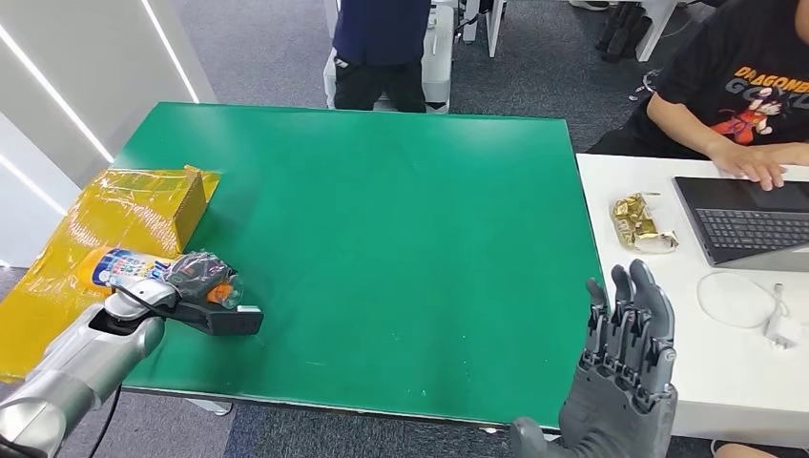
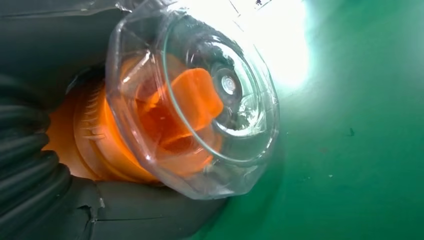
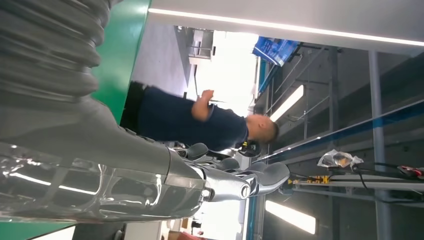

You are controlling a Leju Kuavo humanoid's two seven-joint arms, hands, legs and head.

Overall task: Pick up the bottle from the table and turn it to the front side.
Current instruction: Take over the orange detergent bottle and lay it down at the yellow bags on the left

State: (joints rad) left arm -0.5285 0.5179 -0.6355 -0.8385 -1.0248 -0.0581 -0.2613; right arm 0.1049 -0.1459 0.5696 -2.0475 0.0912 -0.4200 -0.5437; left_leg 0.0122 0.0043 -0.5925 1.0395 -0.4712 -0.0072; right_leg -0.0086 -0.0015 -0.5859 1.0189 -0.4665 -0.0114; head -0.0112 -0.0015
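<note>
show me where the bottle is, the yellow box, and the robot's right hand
bottle (image 1: 143, 270): head view, on its blue and white label, where the left hand (image 1: 196, 277) grips it.
yellow box (image 1: 143, 205): head view, on its top face.
right hand (image 1: 625, 367): head view, on the raised hand's middle.

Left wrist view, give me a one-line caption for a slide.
The left hand grips a bottle by its orange neck, clear cap toward the camera, above the green table.

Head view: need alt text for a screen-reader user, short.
The robot's left hand grips a bottle with an orange cap at the near left corner of a green table, beside a yellow box. Its right hand is raised open at the near right edge. A person types on a laptop to the right.
</note>
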